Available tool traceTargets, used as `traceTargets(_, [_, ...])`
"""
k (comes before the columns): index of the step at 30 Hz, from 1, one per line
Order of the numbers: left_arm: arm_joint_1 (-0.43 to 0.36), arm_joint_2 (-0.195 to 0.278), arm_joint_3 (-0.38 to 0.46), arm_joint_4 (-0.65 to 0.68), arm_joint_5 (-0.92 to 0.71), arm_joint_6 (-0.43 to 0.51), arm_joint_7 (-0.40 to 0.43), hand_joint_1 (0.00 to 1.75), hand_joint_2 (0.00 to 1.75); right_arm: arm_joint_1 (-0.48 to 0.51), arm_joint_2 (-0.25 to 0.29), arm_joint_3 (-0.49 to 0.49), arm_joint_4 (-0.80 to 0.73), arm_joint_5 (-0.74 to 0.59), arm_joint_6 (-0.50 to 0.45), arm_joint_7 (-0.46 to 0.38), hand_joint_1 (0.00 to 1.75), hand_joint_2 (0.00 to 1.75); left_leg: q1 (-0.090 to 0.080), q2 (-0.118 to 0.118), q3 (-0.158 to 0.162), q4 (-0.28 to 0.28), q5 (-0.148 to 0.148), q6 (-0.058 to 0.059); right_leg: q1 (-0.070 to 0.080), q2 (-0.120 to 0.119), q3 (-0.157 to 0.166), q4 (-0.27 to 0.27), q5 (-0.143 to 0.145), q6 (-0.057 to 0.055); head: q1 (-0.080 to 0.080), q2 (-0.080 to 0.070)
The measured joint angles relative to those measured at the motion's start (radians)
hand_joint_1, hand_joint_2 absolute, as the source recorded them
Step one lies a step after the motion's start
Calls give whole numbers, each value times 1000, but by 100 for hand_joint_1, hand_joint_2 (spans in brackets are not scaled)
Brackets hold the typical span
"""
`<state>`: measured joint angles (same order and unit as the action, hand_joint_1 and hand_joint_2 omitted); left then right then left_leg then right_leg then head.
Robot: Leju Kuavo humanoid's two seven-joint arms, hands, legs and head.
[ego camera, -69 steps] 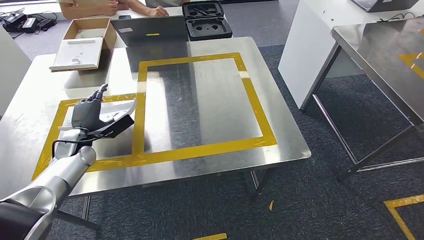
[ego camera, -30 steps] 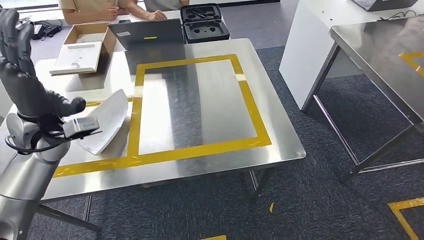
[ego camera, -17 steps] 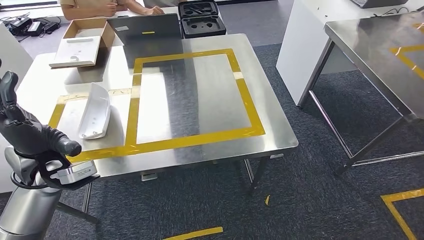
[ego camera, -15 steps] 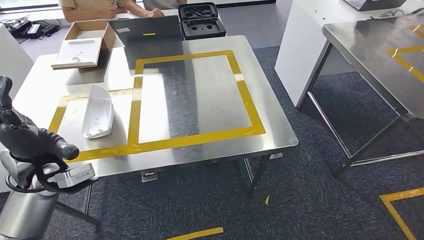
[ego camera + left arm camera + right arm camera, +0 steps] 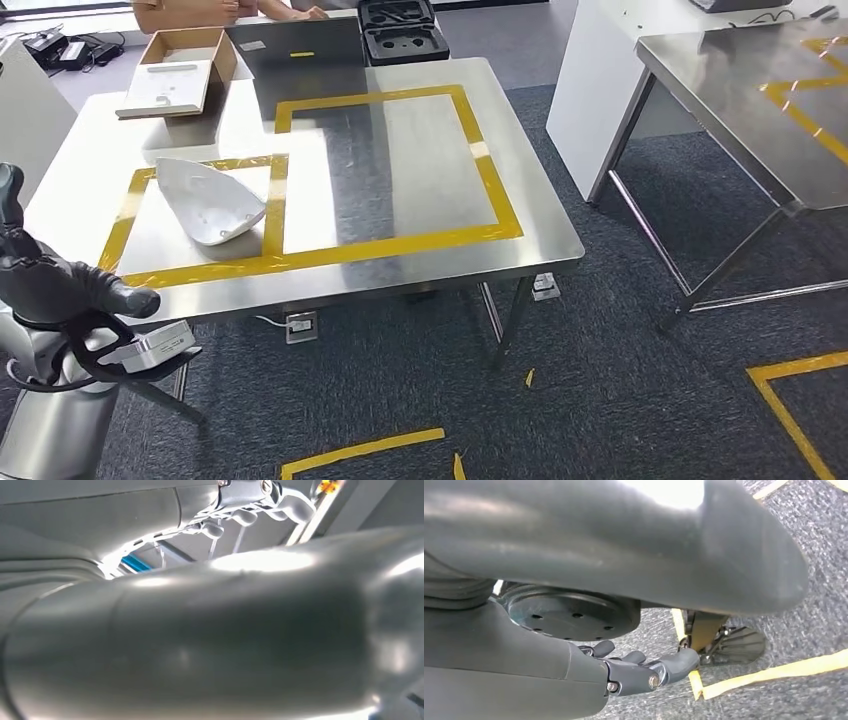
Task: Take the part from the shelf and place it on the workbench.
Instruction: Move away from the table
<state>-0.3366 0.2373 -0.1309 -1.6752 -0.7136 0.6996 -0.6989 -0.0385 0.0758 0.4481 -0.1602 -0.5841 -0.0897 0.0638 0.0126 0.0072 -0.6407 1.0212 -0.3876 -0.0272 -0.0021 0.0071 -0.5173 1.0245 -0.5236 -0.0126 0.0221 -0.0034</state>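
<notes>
Head view shows the white part (image 5: 212, 200) lying on the steel workbench (image 5: 420, 160), inside the smaller yellow-taped rectangle (image 5: 130, 200) at the table's left — so the placing looks done, with little left beyond clearing the arm. The left hand (image 5: 45, 275) hangs off the near-left corner, apart from the part, fingers spread and holding nothing. The right hand (image 5: 644, 672) hangs over the carpet, fingers loosely extended and empty — nowhere near the part.
</notes>
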Motion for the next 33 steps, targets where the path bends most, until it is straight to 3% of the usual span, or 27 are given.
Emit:
traceTargets(2, [13,-22,27,2,-17,0,0,0,0,1,1,-1,0,-4,0,-3,0,0,3,-1,-10,8,-12,-11,-2,-4,-14,-6,17,-15,0,0])
traceTargets(4, [22,-40,56,7,-23,0,3,0,0,1,2,-2,0,-7,0,2,0,0,5,-3,-40,89,-98,-19,-4,-7,-39,-9,40,-26,-2,0])
traceTargets(6, [36,-58,95,20,-13,0,5,0,0,2,2,-2,0,-13,-3,9,0,0,5,-3,-73,222,-190,-26,-2,-8,-72,-8,66,-30,-4,0])
traceTargets(7, [47,-66,116,30,-3,0,5,0,0,3,3,-2,0,-16,-5,11,0,0,5,-3,-75,266,-202,-27,-1,-8,-88,-7,78,-30,-4,0])
traceTargets(8, [60,-73,139,42,6,0,4,0,0,5,3,-2,0,-19,-7,11,0,0,5,-4,-62,283,-192,-26,0,-8,-103,-7,90,-29,-4,0])
traceTargets(10, [83,-90,188,66,18,0,4,0,0,6,3,-3,0,-20,-9,9,0,0,4,-4,16,210,-142,-20,1,-7,-130,-4,112,-25,-4,0])
traceTargets(12, [95,-103,228,84,22,0,2,0,0,6,3,-5,0,-21,-9,7,0,0,0,-4,119,69,-141,-10,3,-7,-147,-2,131,-16,-4,0])
traceTargets(13, [99,-108,244,90,22,0,2,0,0,6,3,-6,0,-21,-9,7,0,0,-2,-5,150,19,-152,-4,4,-7,-150,-2,139,-10,-4,0])
traceTargets(14, [103,-112,256,95,22,0,1,0,0,6,3,-7,0,-21,-9,6,0,0,-6,-6,163,-7,-162,2,4,-8,-150,-3,148,-3,-5,0])
traceTargets(16, [110,-120,273,106,23,0,0,0,0,6,3,-8,0,-21,-10,5,0,0,-7,-4,151,-13,-148,19,1,-8,-151,-8,162,10,-7,0])
traceTargets(17, [112,-124,279,110,23,0,0,0,0,7,3,-9,0,-21,-10,6,0,0,-6,-3,141,-14,-136,28,0,-7,-159,-1,151,17,-7,0])
traceTargets(18, [113,-128,283,114,23,0,0,0,0,8,3,-9,0,-21,-11,6,0,0,-4,-1,129,-15,-123,36,-1,-6,-172,25,119,23,-7,0])
traceTargets(21, [121,-144,299,125,12,0,0,0,0,9,3,-10,0,-21,-12,5,0,0,-3,0,84,-15,-84,46,-4,-5,-227,204,-30,36,-4,0])
traceTargets(22, [127,-155,313,136,-8,0,1,0,0,9,3,-10,0,-20,-12,2,0,0,-3,0,69,-13,-71,45,-5,-5,-234,258,-49,38,-4,0])
traceTargets(23, [137,-173,340,152,-45,0,1,0,0,9,3,-10,0,-20,-10,-2,0,0,-3,1,55,-12,-60,44,-5,-5,-225,285,-46,39,-4,0])
traceTargets(24, [148,-196,380,171,-95,0,1,0,0,8,3,-10,0,-19,-8,-6,0,0,-4,1,41,-10,-50,42,-5,-5,-196,273,-24,38,-3,0])
traceTargets(26, [172,-244,484,212,-193,0,0,0,0,6,2,-10,0,-18,-4,-14,0,0,-4,5,19,-3,-34,35,-2,-4,-88,154,11,28,-2,0])
traceTargets(28, [182,-275,592,277,-234,0,0,0,0,3,0,-10,0,-16,-2,-18,0,0,-4,9,8,0,-20,26,4,-2,4,26,1,14,-2,0])
traceTargets(29, [182,-282,648,327,-240,0,1,0,0,1,-2,-10,0,-15,-1,-18,0,0,-4,11,7,-1,-12,20,7,-2,21,-7,-9,7,0,0])
traceTargets(31, [177,-287,762,457,-236,0,9,0,0,1,-2,-10,0,-13,0,-13,0,0,-4,12,6,-10,3,5,8,-2,13,-20,3,-6,3,0])
traceTargets(32, [174,-283,819,537,-217,0,18,0,0,1,-2,-10,0,-11,0,-9,0,0,-3,9,1,-8,-1,-1,5,-4,6,-24,14,-14,3,0])
traceTargets(33, [170,-277,873,630,-183,-1,36,0,0,1,-3,-10,0,-8,2,-6,0,0,-3,6,-8,7,-24,-8,3,-5,-3,-29,28,-21,3,0])
